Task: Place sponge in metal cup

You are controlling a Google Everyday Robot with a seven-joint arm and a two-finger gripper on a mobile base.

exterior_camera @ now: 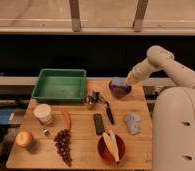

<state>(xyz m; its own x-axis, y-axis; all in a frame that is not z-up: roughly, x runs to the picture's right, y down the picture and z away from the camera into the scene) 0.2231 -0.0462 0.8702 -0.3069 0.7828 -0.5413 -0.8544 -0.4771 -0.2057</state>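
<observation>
As the claw (126,80) pinches the sponge (118,81) by the table's (83,142) far edge, a shallow grip might drop it short of the metal cup (90,102).

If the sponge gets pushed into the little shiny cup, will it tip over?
Probably not easily: the metal cup looks short and squat, standing upright on the table. It might slide instead, since it seems small and light. The end effector, over the dark bowl, grips the sponge.

I record: green tray (59,85) upper left, paper cup (42,113) and apple (24,138) left, grapes (63,145) lower centre, cloth (133,122) centre right.
</observation>
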